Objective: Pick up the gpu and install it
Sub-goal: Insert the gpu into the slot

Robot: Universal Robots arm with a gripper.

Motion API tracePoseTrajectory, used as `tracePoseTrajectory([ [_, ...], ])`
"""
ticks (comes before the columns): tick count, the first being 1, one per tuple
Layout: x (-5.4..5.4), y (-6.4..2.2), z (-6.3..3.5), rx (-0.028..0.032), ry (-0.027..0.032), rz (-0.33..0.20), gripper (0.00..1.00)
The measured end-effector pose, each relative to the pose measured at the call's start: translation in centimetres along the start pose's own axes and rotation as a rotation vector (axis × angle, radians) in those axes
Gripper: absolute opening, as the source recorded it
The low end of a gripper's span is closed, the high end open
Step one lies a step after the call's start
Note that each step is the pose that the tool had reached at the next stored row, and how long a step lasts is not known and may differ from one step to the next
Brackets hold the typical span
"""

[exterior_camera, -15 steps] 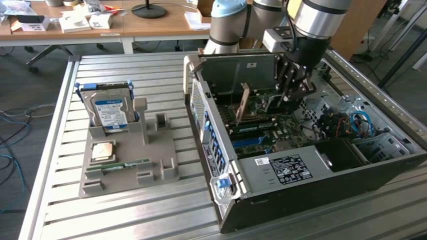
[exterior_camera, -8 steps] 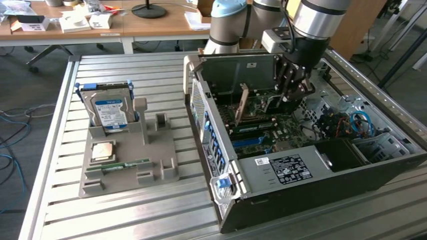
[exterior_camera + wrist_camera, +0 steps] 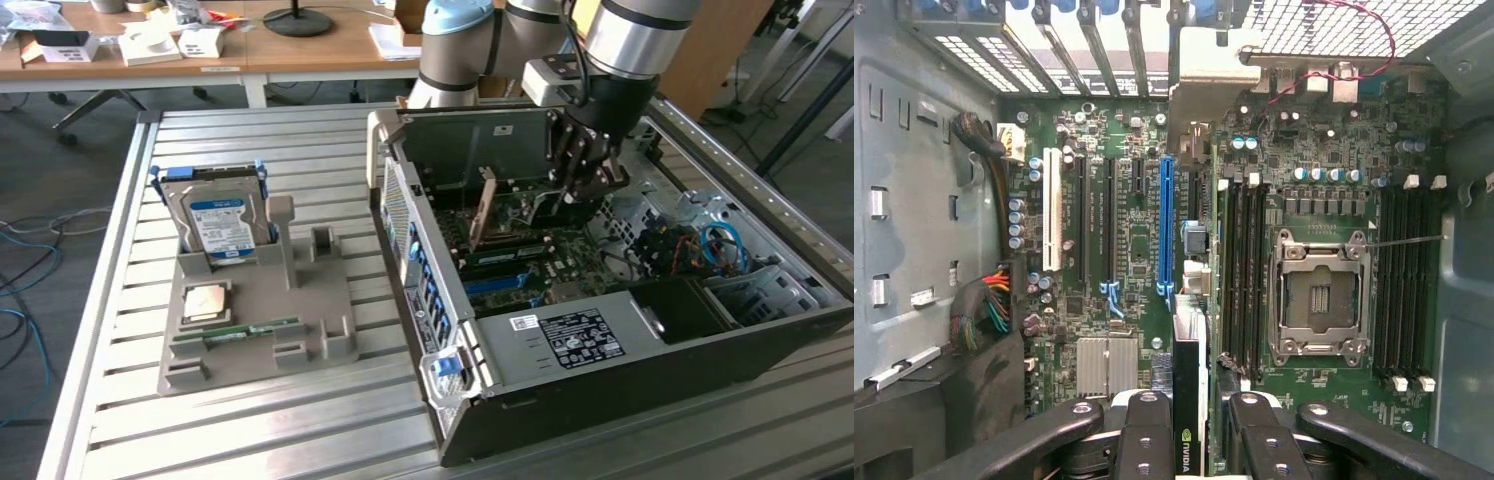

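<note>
From the exterior view, the pincer (image 3: 587, 180) is down inside the open computer case (image 3: 641, 370) on the desk (image 3: 267, 430). In the wrist view, its fingers (image 3: 1144, 440) are pinched narrowly on the gpu (image 3: 1189, 370), which is held edge-on over the motherboard (image 3: 1134, 250), just beside the blue slot (image 3: 1166, 230). I'd say the pickup is done, but I can't tell whether the card is seated.

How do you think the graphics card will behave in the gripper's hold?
The graphics card looks like a thin, rigid board, so it is probably stiff and light. Gripped edge-on by the gripper, it might pivot; its parts seem fragile.
</note>
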State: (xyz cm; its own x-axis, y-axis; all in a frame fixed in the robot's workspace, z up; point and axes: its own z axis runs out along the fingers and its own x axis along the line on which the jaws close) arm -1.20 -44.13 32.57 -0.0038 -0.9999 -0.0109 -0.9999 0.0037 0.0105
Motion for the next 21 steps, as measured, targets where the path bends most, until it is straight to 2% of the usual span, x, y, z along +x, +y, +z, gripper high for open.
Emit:
tracePoseTrajectory([
  [21, 0.00, 0.20, 0.00, 0.0001, 0.0000, 0.000, 0.27],
])
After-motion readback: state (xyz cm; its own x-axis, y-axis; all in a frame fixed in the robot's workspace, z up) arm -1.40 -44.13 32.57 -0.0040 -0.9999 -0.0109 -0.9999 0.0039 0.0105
